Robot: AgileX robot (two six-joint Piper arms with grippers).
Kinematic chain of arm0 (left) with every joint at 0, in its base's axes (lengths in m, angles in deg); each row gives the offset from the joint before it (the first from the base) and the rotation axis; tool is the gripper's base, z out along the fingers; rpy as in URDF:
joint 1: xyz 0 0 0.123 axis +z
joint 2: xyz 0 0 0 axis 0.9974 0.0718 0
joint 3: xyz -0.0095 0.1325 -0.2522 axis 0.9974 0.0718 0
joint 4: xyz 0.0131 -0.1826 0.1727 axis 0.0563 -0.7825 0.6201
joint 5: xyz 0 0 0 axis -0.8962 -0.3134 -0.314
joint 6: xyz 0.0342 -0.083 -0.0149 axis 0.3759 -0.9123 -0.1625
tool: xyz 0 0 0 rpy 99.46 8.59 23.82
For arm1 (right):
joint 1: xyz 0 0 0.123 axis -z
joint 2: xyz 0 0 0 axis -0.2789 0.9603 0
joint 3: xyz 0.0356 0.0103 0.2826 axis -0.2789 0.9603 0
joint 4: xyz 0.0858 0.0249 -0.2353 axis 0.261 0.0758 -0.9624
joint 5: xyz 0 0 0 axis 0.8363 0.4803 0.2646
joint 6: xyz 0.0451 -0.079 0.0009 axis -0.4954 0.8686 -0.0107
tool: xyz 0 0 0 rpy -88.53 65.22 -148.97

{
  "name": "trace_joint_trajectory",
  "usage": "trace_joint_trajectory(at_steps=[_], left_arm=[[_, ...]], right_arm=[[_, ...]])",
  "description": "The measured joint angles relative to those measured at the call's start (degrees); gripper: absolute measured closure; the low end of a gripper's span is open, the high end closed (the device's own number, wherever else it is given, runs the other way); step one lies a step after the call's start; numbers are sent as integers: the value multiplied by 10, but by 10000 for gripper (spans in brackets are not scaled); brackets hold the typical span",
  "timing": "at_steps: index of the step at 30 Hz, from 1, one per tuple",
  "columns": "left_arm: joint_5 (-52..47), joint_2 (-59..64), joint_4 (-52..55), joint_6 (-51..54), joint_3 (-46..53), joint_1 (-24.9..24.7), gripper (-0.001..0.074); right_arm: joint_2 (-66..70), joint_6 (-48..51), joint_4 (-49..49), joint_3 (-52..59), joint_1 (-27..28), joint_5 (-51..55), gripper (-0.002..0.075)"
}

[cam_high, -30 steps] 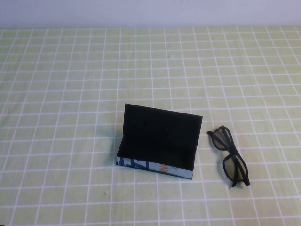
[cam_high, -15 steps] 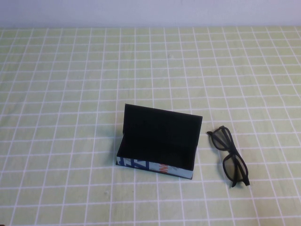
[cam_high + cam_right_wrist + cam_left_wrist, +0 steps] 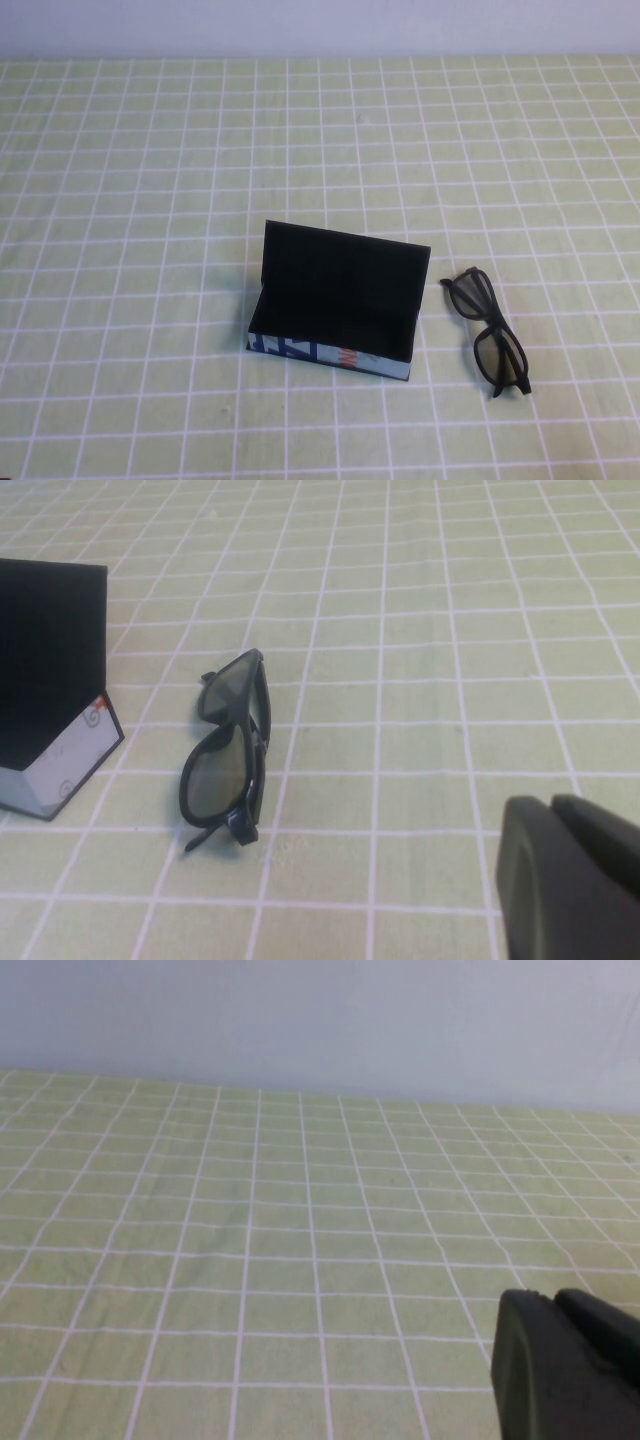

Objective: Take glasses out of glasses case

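Observation:
The glasses case point(image 3: 338, 298) stands open on the green checked cloth, its black lid upright and its white front side with blue and orange marks facing me. Nothing shows inside its black lining. The black glasses point(image 3: 487, 322) lie folded on the cloth just right of the case. In the right wrist view the glasses point(image 3: 228, 765) lie beside the case's end point(image 3: 50, 700). My right gripper point(image 3: 550, 805) is shut and empty, well back from the glasses. My left gripper point(image 3: 553, 1300) is shut and empty over bare cloth. Neither gripper shows in the high view.
The green cloth with white grid lines point(image 3: 150, 200) covers the table as far as a pale wall point(image 3: 320, 25) at the back. No other objects show on it.

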Motion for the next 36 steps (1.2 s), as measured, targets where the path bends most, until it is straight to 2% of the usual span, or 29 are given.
trace_joint_trajectory(at_steps=[23,25,30,32,36], left_arm=[[17,0,19,11,0,0,739],[18,0,106,-83,0,0,739],[11,0,572,-531,-5,0,739],[9,-1,707,-655,-3,0,739],[-65,-34,816,-760,-1,0,739]], right_arm=[[0,0,0,0,0,0,743],[0,0,0,0,0,0,743],[0,0,0,0,0,0,743],[0,0,0,0,0,0,743],[0,0,0,0,0,0,743]])
